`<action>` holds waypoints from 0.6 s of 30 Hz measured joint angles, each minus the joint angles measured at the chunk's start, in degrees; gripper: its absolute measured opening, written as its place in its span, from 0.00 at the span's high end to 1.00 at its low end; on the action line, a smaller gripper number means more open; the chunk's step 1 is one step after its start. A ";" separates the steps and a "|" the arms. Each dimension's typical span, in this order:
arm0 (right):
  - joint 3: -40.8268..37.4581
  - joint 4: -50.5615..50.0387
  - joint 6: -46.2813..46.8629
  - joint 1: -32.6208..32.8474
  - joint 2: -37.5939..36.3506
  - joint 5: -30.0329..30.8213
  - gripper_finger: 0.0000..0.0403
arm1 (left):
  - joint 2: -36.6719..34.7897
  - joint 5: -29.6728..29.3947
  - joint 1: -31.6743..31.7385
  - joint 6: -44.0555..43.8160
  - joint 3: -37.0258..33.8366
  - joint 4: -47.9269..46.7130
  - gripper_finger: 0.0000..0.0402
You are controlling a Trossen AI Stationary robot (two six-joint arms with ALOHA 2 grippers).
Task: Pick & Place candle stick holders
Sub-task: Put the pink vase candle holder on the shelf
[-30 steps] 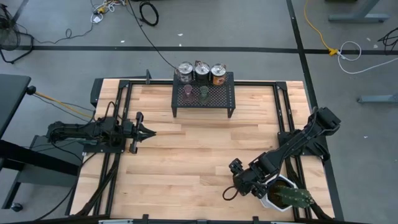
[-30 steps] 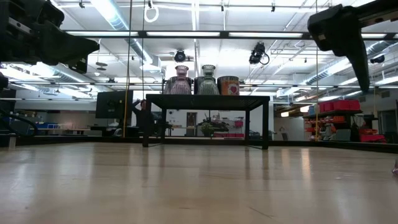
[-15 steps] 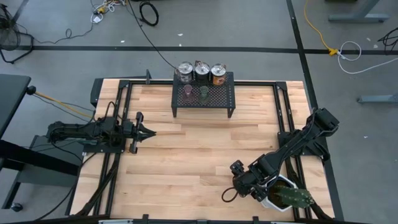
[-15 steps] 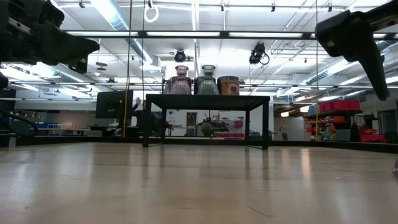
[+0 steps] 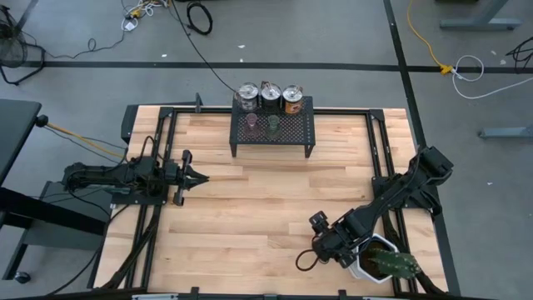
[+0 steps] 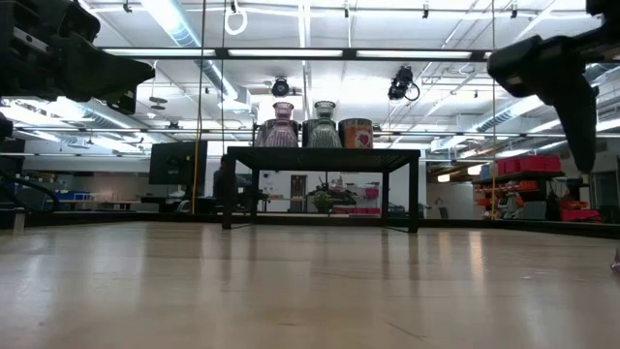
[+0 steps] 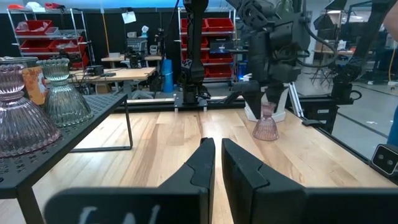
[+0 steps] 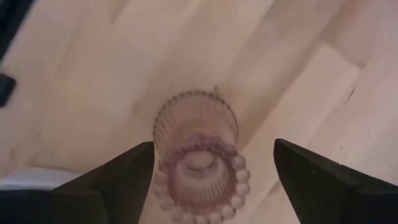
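A pink ribbed glass candle stick holder [image 8: 198,155] stands on its flared base [image 7: 266,132] on the table at the near right. My right gripper [image 8: 212,144] points down over it, open, with one finger [image 8: 121,183] on each side of it. In the high view the gripper [image 5: 319,247] hides the holder. On the black mesh rack [image 5: 287,133] at the far middle stand a pink and a green glass candle stick holder and three tin cans [image 5: 270,95]. My left gripper [image 5: 198,177] waits at the left, shut and level.
A white pot with a cactus [image 5: 385,263] stands right beside my right gripper, toward the table's right near corner. Black frame rails [image 5: 158,150] run along the table's left, right and far sides. Bare wood [image 5: 250,208] lies between the two arms.
My right gripper has stayed over the same spot beside the pot and has rolled a little about its own line.
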 joint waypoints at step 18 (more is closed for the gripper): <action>-0.03 -0.29 -0.01 -0.02 -0.07 -1.14 0.21 | 0.01 0.00 0.00 0.00 0.00 0.00 0.91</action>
